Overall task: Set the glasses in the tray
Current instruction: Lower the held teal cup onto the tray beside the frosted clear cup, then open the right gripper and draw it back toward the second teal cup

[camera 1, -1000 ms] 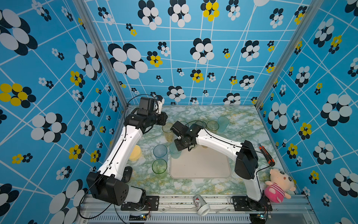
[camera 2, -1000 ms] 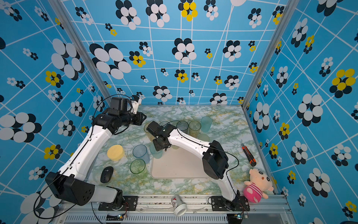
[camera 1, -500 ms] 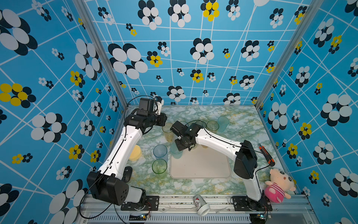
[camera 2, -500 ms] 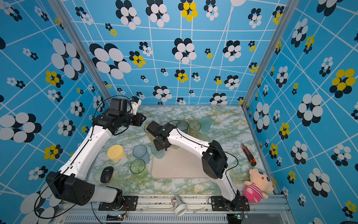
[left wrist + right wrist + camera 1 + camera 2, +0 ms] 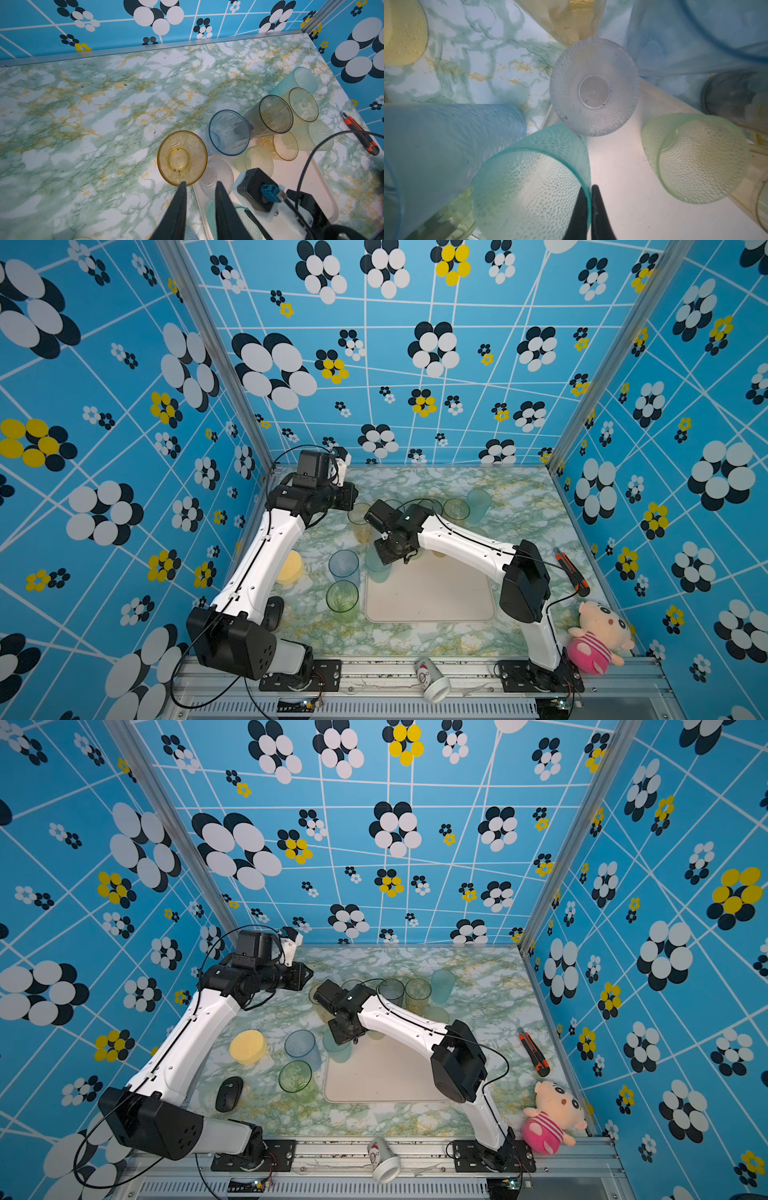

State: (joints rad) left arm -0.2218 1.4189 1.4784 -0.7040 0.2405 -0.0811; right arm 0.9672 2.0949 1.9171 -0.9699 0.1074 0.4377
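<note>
Since the tray (image 5: 432,597) is crowded along its far edge, the teal glass (image 5: 529,176), hanging at its far-left corner (possibly straddling the rim), should go down squarely inside. Right gripper (image 5: 590,187) jaws are closed on its wall; left gripper (image 5: 200,184) stands slightly parted, empty.

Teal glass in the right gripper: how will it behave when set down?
Probably light and stiff: its wall is thin and translucent. The right gripper pinches the teal glass only by its rim, so it may swing or slip. Over the tray corner, it could tip if it lands on the rim.
</note>
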